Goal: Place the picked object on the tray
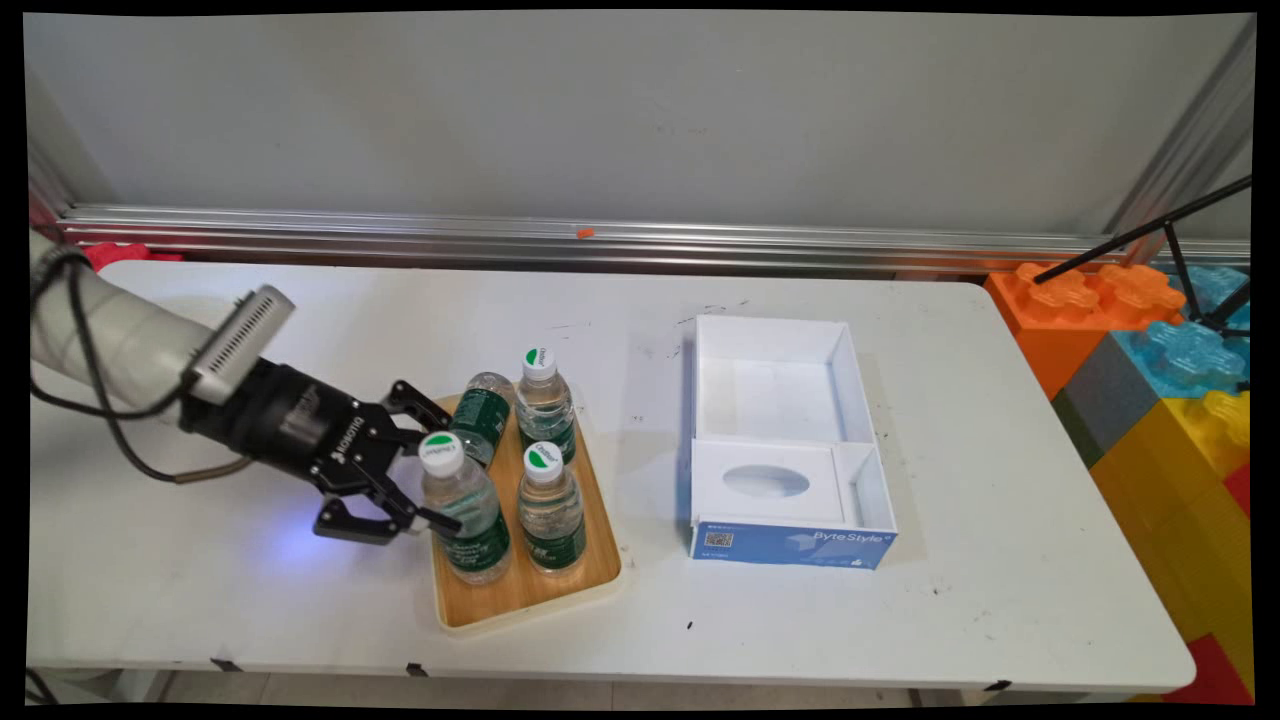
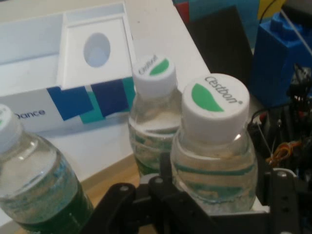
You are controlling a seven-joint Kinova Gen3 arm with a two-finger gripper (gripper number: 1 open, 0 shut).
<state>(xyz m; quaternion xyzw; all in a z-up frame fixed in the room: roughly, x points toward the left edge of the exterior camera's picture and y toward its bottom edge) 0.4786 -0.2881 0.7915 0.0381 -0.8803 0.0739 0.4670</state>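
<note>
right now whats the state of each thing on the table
gripper: closed on the near left bottle
near left bottle: held just above the tray, capped
near right bottle: upright, capped
far right bottle: upright, capped
far left bottle: tilted, cap hidden
tray: flat on the table
box: open, empty

A clear water bottle (image 1: 462, 507) with a green label and green-and-white cap is held just above the wooden tray's (image 1: 600, 545) 8 o'clock corner, between the gripper's (image 1: 425, 470) fingers (image 1: 430, 518).
</note>
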